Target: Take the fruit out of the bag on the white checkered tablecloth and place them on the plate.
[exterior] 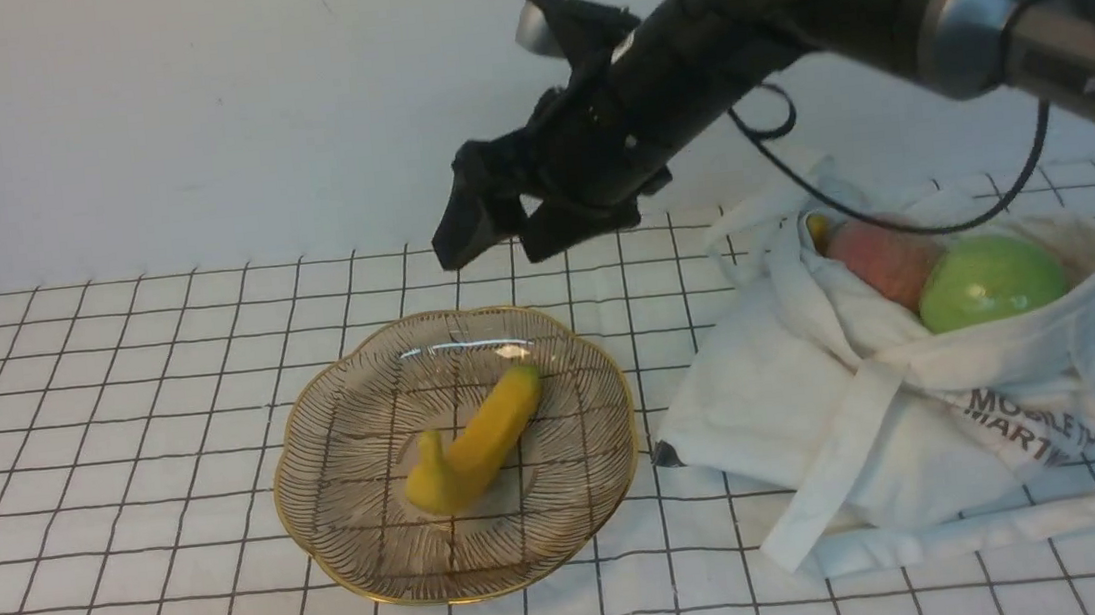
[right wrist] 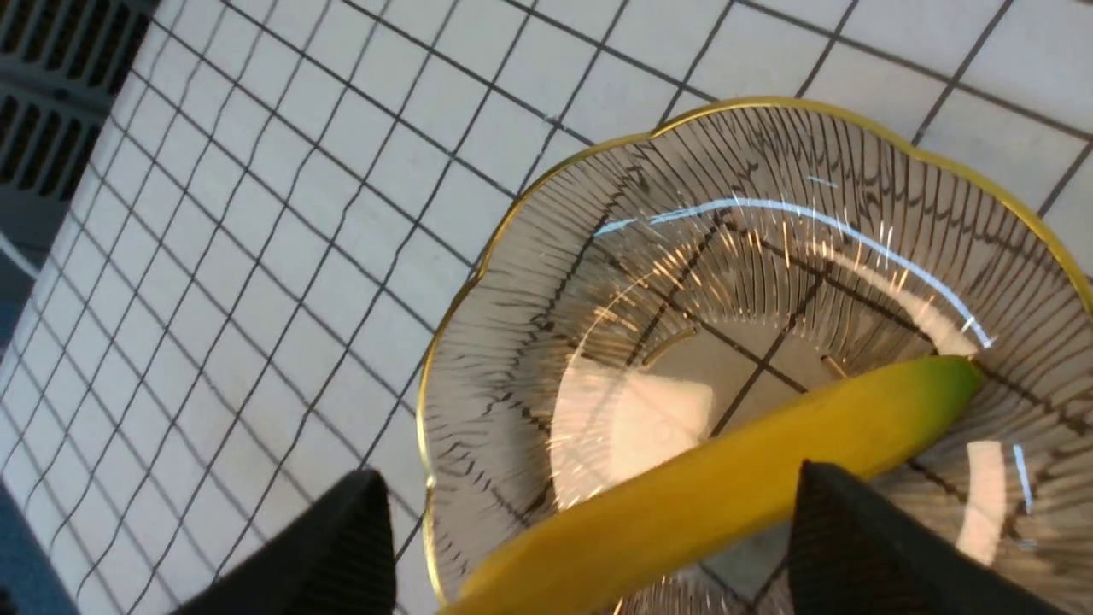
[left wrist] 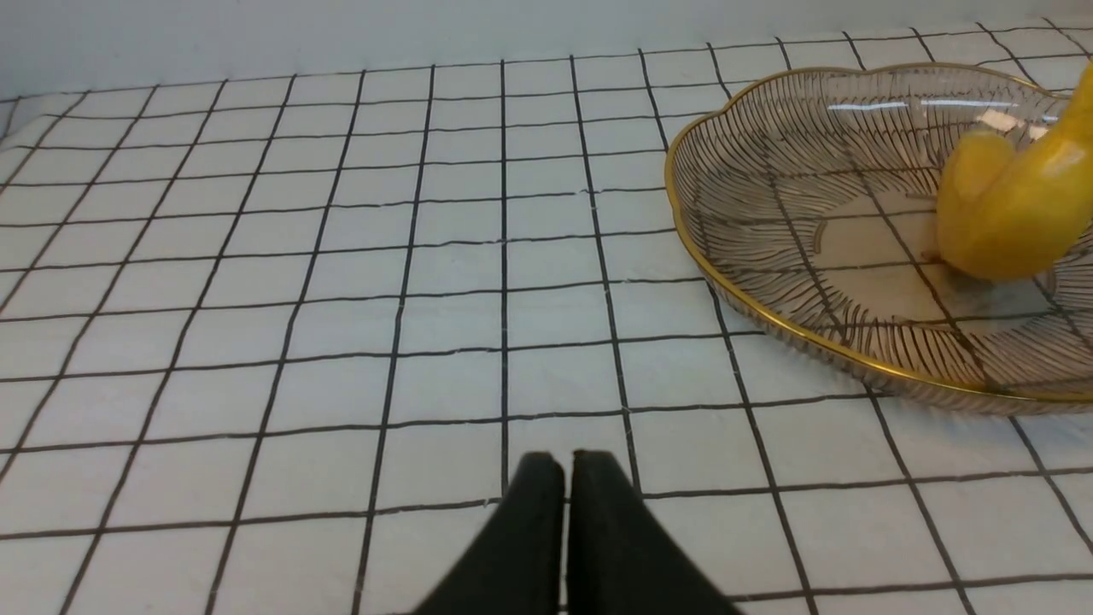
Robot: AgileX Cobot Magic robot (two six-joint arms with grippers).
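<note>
Plainly, right tool (exterior: 493,244) spread wide, empty.

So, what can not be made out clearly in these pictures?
- Front view: folds of the bag hide the lower parts of the peach and apple; anything deeper is hidden.
- Front view: the lettering is partly lost in a fold.
- Left wrist view: the banana is cut by the frame edge.

Glossy glass plate (exterior: 358,527) w/ gold rim, matt canvas bag (exterior: 777,396), shiny apple (exterior: 992,280).
</note>
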